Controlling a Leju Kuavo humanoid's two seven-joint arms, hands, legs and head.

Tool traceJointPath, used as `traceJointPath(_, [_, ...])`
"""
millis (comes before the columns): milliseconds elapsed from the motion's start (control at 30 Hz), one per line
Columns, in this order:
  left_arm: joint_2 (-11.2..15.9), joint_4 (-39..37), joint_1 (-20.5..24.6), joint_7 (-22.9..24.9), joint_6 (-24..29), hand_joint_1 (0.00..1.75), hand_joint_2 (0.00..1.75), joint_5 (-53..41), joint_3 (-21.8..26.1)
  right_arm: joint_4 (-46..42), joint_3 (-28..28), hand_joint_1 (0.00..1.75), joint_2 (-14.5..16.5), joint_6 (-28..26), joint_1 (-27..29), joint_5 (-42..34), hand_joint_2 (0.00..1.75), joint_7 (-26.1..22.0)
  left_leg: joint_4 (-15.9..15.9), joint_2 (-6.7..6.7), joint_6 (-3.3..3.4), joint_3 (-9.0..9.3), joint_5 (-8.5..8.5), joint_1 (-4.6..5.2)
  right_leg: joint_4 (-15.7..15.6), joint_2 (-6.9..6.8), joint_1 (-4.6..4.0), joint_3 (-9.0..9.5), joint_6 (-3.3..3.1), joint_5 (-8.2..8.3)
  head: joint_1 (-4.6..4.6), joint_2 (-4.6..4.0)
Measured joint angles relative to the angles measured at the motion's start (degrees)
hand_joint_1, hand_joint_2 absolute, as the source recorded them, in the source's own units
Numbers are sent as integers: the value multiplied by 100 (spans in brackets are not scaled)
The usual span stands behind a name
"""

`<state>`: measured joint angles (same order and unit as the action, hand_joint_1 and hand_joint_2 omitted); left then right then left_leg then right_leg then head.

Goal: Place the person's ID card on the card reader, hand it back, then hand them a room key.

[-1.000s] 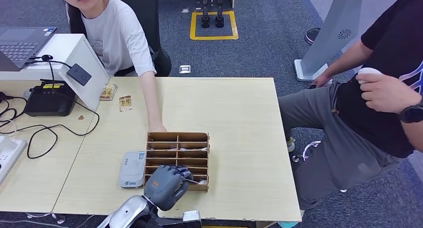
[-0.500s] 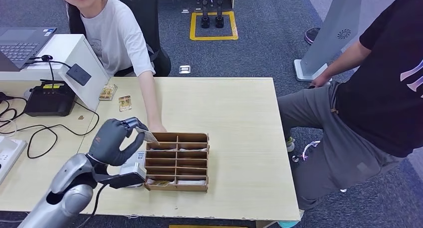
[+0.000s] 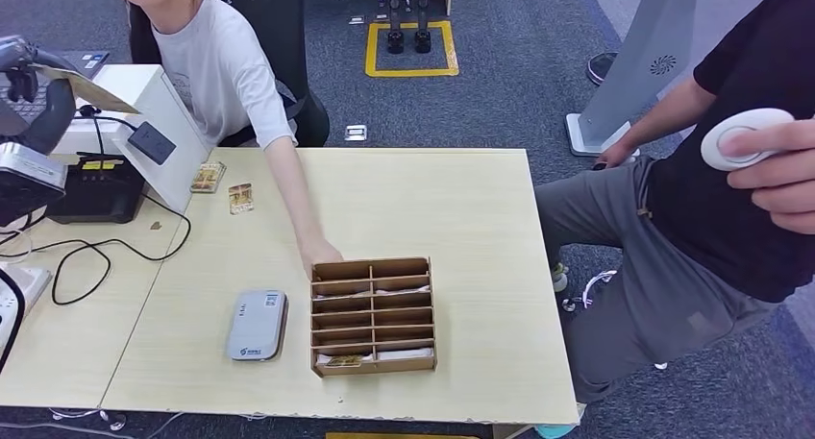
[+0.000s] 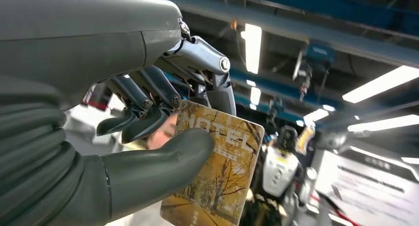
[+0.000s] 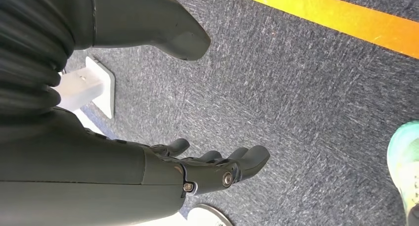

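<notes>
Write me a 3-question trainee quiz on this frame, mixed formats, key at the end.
1. True or false: the left hand pinches a hotel key card between thumb and fingers.
2. Multiple choice: the grey card reader lies (A) inside the wooden card rack, (B) on the table beside the rack, on the robot's left of it, (C) on the laptop.
3. Fill in: the right hand hangs over grey ____ and holds nothing.

Key: 1 true; 2 B; 3 carpet.
</notes>
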<state>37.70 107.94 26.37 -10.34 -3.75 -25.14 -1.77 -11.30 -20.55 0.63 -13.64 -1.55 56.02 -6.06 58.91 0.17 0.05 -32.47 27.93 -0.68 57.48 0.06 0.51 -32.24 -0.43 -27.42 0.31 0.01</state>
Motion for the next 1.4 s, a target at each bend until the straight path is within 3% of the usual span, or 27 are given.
traceJointPath(400, [74,2,5,20,68,175,175,-122,194,0,-2,0,20,-1,-5,8,175,-1,0,-2,0,-3,0,0,0,-1,1,-1,0,0,-1,0])
traceJointPath(500, [70,-50,-24,343,456,175,175,-923,212,0,-2,0,27,-4,-8,80,175,15,0,-2,0,-2,0,1,0,-1,1,-2,0,1,1,-1])
traceJointPath(633, [-84,-558,-105,852,1363,175,175,-2555,149,-2,-2,0,34,1,-40,195,175,54,0,-2,0,-1,0,1,0,0,2,-4,0,1,1,1])
traceJointPath(767, [-343,-1261,-202,1063,1880,175,175,-3184,28,-15,-2,0,44,23,-99,270,175,84,0,-1,0,-1,-1,0,0,0,2,-4,-1,2,0,1])
traceJointPath(1100, [-659,-2049,-383,1115,1918,175,175,-3395,-160,-21,-2,0,57,15,-109,312,175,75,1,0,0,-8,0,2,-1,2,2,-9,1,3,1,0])
traceJointPath(1400, [-743,-2234,-392,1095,1891,175,175,-3294,-192,-22,-2,0,57,19,-107,329,175,86,1,4,0,-9,0,0,-1,5,2,-14,0,4,0,0])
